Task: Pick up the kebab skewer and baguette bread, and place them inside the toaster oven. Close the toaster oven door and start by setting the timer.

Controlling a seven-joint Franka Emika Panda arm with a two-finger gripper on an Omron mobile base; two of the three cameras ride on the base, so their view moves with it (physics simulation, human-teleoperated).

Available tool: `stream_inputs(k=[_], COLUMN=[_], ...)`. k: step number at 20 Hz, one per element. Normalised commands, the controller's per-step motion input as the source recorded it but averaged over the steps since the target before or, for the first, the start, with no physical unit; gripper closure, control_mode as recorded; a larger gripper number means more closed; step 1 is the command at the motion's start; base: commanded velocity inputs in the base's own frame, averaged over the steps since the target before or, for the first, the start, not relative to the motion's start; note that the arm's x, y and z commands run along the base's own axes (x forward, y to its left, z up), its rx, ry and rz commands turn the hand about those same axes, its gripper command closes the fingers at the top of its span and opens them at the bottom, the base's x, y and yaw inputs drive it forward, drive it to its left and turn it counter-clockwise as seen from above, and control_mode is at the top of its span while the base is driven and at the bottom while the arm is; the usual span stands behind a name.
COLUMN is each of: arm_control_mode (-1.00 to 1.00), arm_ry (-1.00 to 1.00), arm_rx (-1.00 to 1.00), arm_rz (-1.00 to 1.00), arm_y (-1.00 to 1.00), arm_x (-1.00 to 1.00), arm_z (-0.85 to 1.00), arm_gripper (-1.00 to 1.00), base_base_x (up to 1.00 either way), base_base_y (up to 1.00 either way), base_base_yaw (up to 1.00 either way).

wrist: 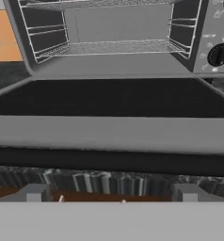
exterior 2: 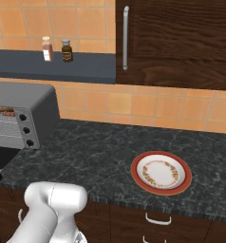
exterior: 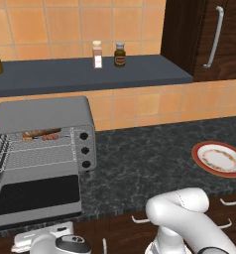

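Granite counter (exterior: 154, 163) (orange-tiled wall behind) bears the toaster oven (exterior: 45, 134); tool (wrist: 112, 195) spread open.

— What setting is depicted?
— A rendered domestic kitchen: orange wall tiles (exterior: 140, 106) behind a dark speckled stone counter (exterior: 149, 163), a dark wood cabinet (exterior 2: 181, 42) at upper right.
— Further evidence?
— A toaster oven (exterior: 43, 136) at left, spice jars (exterior: 108, 54) on a grey shelf (exterior: 85, 74), and a patterned plate (exterior 2: 161, 173).
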Motion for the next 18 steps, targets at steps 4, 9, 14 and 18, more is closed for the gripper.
stream_inputs(k=[4, 9, 14, 18], arm_control_mode=[-1.00, -1.00, -1.00, -1.00], arm_ry=[-0.02, 0.00, 0.00, 0.00], arm_rx=[0.00, 0.00, 0.00, 0.00], arm_rz=[0.03, 0.01, 0.00, 0.00], arm_y=[0.00, 0.00, 0.00, 0.00], arm_x=[0.22, 0.11, 0.12, 0.15], arm_z=[-0.14, -0.09, -0.01, 0.00], arm_gripper=[-1.00, -1.00, -1.00, -1.00], base_base_x=[0.00, 0.00, 0.00, 0.00], base_base_y=[0.00, 0.00, 0.00, 0.00], base_base_yaw=[0.00, 0.00, 0.00, 0.00])
